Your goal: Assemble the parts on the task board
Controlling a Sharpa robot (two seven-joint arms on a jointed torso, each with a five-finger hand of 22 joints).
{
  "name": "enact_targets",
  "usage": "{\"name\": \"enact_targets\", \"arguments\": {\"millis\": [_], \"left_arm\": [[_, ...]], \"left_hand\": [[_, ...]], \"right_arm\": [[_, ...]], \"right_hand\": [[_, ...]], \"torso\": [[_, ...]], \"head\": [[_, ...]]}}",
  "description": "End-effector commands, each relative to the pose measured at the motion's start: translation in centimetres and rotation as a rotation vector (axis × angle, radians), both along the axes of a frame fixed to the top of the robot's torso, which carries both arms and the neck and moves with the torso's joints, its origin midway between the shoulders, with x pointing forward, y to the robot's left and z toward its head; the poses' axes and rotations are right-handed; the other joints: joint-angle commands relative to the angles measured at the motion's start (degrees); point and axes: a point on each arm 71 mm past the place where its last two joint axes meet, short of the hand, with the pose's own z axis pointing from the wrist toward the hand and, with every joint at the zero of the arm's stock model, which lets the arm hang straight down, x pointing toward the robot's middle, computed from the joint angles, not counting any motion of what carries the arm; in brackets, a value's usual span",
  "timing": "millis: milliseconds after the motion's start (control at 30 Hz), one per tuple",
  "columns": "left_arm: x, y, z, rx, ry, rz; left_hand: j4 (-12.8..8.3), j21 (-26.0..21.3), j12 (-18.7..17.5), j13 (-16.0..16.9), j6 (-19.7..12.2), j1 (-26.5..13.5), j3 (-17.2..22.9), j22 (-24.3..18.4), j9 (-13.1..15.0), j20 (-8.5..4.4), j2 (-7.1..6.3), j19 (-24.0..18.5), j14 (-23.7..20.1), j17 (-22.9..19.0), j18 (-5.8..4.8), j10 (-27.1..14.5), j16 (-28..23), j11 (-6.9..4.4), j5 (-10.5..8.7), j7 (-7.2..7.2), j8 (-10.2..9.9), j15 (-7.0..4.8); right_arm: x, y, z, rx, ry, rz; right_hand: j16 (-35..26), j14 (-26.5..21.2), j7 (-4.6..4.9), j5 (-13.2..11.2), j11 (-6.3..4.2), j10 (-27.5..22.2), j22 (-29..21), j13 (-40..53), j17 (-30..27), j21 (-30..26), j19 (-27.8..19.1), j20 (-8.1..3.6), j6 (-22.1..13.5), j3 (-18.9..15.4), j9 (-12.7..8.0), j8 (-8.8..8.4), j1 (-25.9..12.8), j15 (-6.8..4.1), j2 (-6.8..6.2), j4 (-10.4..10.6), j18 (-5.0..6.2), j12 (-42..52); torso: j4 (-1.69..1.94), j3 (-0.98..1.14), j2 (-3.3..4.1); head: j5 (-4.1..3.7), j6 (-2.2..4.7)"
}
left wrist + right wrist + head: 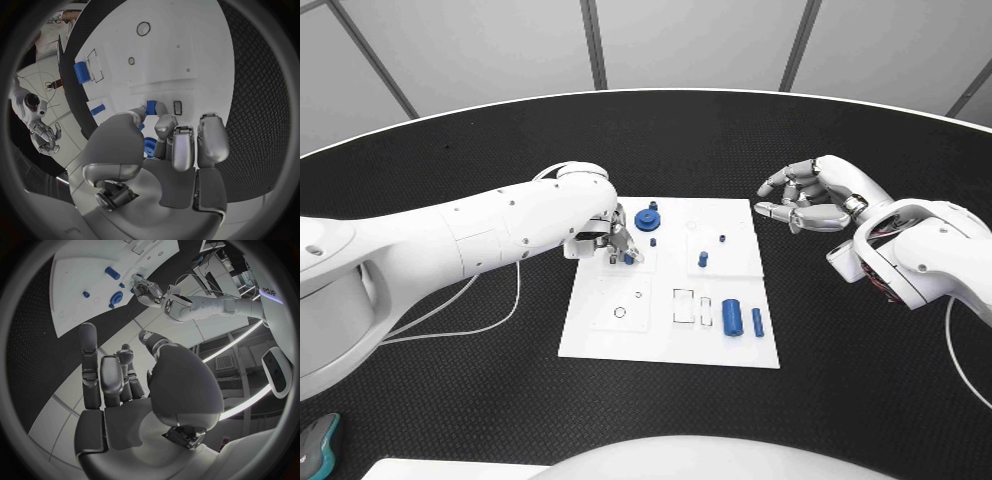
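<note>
Two blue cylinders (733,317) lie at board's (733,215) near right edge | left hand (607,238) over board's left side, pinching small blue peg (151,106) between thumb and finger | blue gear (648,218) just beside it | right hand (808,197) off board's right, fingers loosely curled, holding nothing

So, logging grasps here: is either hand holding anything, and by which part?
The left hand pinches a small blue part by its end over the task board. The right hand holds nothing.
</note>
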Motion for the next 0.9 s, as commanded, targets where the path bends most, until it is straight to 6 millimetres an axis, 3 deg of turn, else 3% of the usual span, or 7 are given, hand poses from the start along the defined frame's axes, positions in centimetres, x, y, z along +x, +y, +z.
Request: {"name": "enact_targets", "arguments": {"millis": [33, 433, 567, 733, 900], "left_arm": [[0.0, 0.4, 0.0, 0.038, 0.003, 0.031], [0.0, 0.6, 0.0, 0.037, 0.0, 0.037], [-0.1, 0.9, 0.1, 0.031, -0.008, 0.043], [-0.5, 1.4, 0.3, 0.01, -0.035, 0.057], [-0.8, 1.6, 0.4, -0.006, -0.055, 0.063]], "left_hand": [[0.0, -0.1, 0.3, 0.1, 0.3, -0.7, -0.3, 0.0, 0.1, -0.07, 0.11, 0.5, 5.6, 13.8, -1.11, 0.5, 0.3, -0.05, 0.35, 0.08, -1.5, -0.32], [0.0, -0.1, 0.3, 0.1, 0.4, -1.3, -1.2, 0.0, 0.1, -0.12, 0.63, 0.5, 5.6, 13.8, -1.11, 0.6, 0.3, -0.11, 0.35, 0.01, -1.4, -0.38], [0.1, -0.3, 0.1, -0.2, 0.2, -3.2, -3.5, -0.1, 0.2, -0.14, -0.16, 0.4, 5.5, 13.7, -1.09, 0.4, 0.2, -0.09, 0.33, 0.03, -1.4, -0.37], [0.2, -0.4, -0.1, -0.6, 0.0, -6.7, -6.2, -0.2, 0.2, -0.18, 0.8, 0.4, 5.5, 13.5, -1.07, 0.1, 0.1, -0.13, 0.35, -0.04, -1.5, -0.41], [0.1, -0.5, -0.9, -1.5, -0.5, -7.2, -7.2, -0.3, 0.1, -0.17, 0.72, 0.3, 5.4, 13.3, -1.04, -0.5, 0.0, -0.03, 0.36, 0.09, -1.8, -0.35]], "right_arm": [[0.0, 0.0, 0.0, 0.0, 0.0, 0.0], [0.0, 0.0, 0.0, 0.0, 0.0, -0.001], [0.0, -0.1, 0.0, -0.001, 0.0, -0.003], [0.0, -0.2, 0.0, -0.001, -0.001, -0.005], [0.1, -0.2, 0.0, -0.002, -0.002, -0.007]], "right_hand": [[-0.1, 0.2, -0.02, 0.3, -0.18, -0.2, -0.1, 0.0, -0.1, -0.3, 0.5, 0.03, -0.4, 0.1, 0.1, 0.23, 0.4, -0.21, 0.06, 0.3, 0.66, -0.2], [-0.3, 0.2, -0.02, 0.3, -0.17, -0.2, -0.3, -0.1, -0.2, -0.5, 0.5, 0.03, -0.5, 0.1, 0.1, 0.27, 0.4, -0.2, 0.04, 0.4, 0.69, -0.3], [-0.4, 0.1, -0.02, 0.3, -0.18, -0.2, -0.4, -0.1, -0.3, -0.7, 0.4, 0.03, -0.5, 0.1, 0.1, 0.31, 0.4, -0.2, 0.05, 0.4, 0.71, -0.3], [-0.4, 0.1, -0.02, 0.3, -0.18, -0.2, -0.4, -0.1, -0.3, -0.7, 0.4, 0.03, -0.5, 0.1, 0.1, 0.31, 0.4, -0.2, 0.05, 0.4, 0.71, -0.3], [-0.4, 0.1, -0.02, 0.3, -0.18, -0.2, -0.4, -0.1, -0.3, -0.7, 0.4, 0.03, -0.5, 0.1, 0.1, 0.31, 0.4, -0.2, 0.05, 0.4, 0.71, -0.3]], "torso": [[-0.03, -0.01, 0.01], [0.0, -0.02, -0.01], [0.02, 0.01, -0.09], [0.11, 0.05, -0.15], [0.06, 0.06, -0.23]], "head": [[-0.04, 0.04], [-0.04, 0.09], [-0.06, 0.11], [-0.09, 0.16], [0.02, 0.18]]}}
